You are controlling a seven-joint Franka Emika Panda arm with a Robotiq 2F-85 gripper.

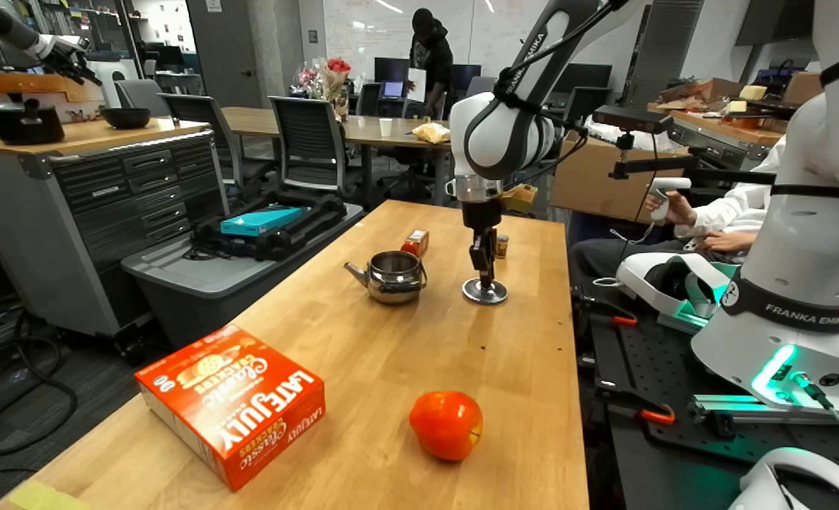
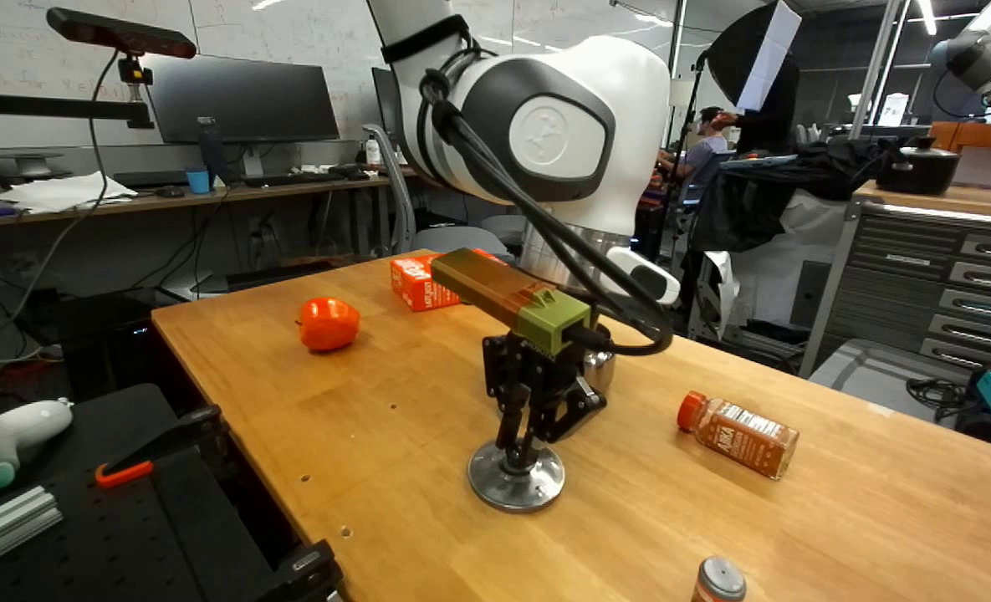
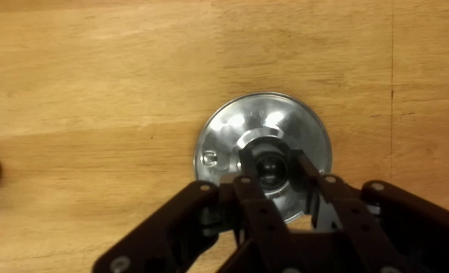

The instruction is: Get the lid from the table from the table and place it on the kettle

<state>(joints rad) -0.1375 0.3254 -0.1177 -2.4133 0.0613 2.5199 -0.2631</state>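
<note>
Wooden table (image 1: 426, 347); grey cabinet (image 1: 93, 212), whiteboard (image 1: 488, 42) beyond.

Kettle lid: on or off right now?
Off: in an exterior view, the kettle stands open at the top, and the lid is apart from it.

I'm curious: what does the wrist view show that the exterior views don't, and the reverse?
Only the wrist view clearly shows the round black knob within the black two-fingered gripper, and a small mark near the rim of the round silver metal lid.

Only the exterior views show the shiny steel kettle, the orange cardboard cracker box and the round red-orange fruit.

Both share the gripper, the lid and the light wooden tabletop.
</note>
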